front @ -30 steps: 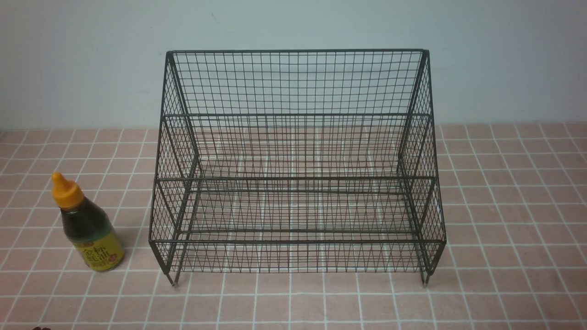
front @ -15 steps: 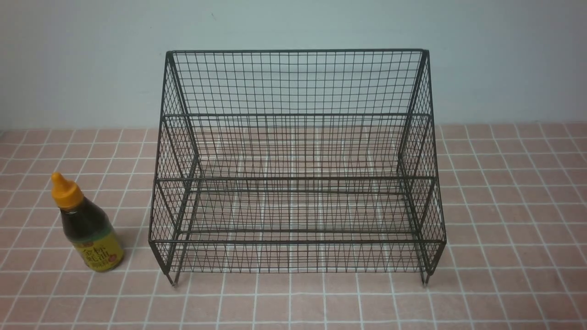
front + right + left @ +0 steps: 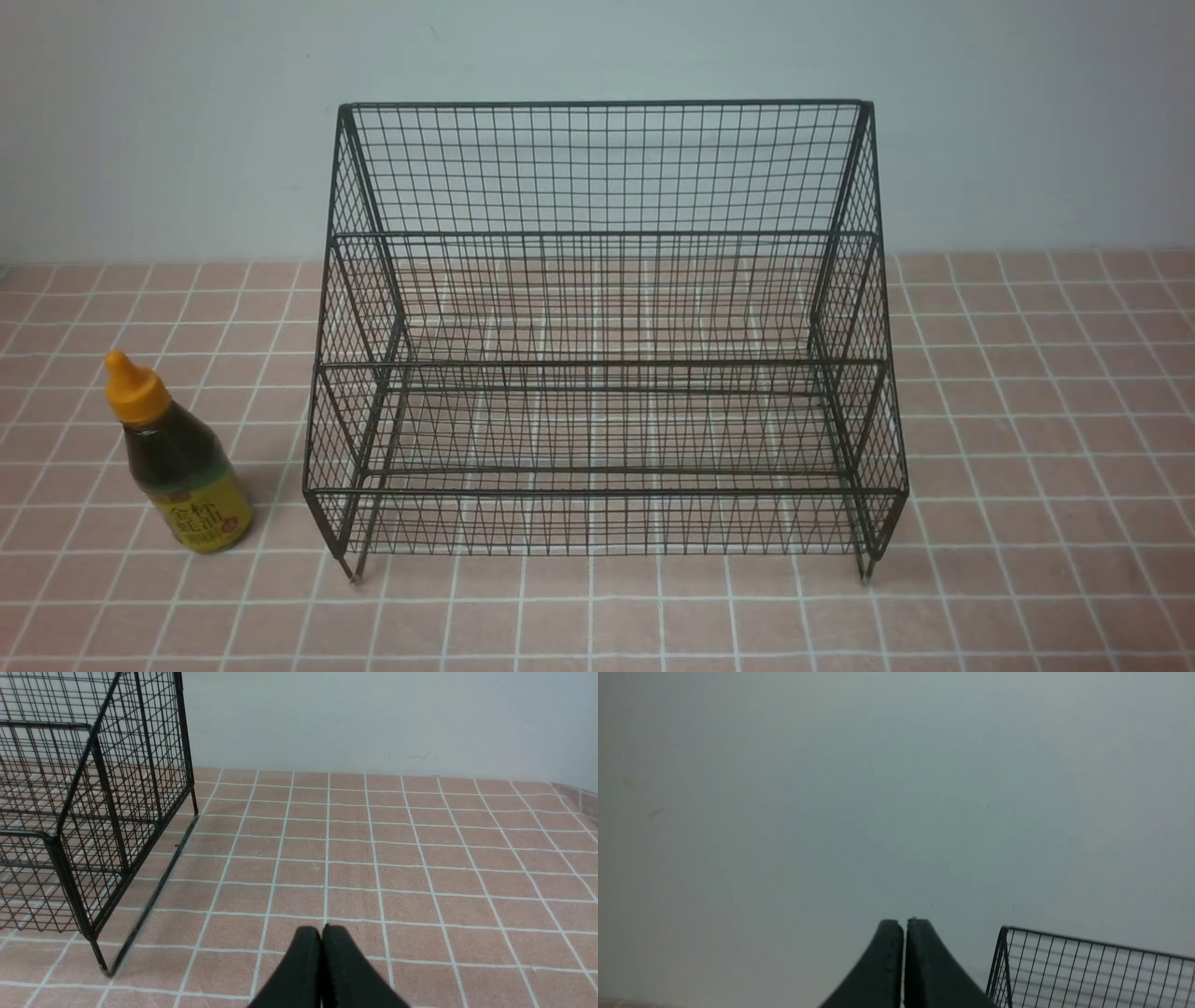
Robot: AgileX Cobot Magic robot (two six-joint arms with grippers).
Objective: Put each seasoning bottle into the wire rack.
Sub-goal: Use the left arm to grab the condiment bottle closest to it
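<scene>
From my front view: seasoning bottle [image 3: 187, 457] stands on the pink tiled surface [image 3: 1027, 420] at about 9 o'clock from the wire rack [image 3: 605, 364], near it but apart; orange-yellow pointed cap [image 3: 136, 392] on, dark brown contents, yellow label [image 3: 203, 511] facing me; the rack sits at the middle, black mesh, stepped tiers, tall back toward 12 o'clock and the pale wall [image 3: 597, 47], short legs at about 5 and 7 o'clock; both my grippers are outside that view; left wrist view shows the left gripper [image 3: 905, 921] with fingertips pressed together, nothing pinched; right wrist view shows the right gripper [image 3: 320, 929] likewise pressed together, nothing pinched, with tiles and part of the rack in sight.
</scene>
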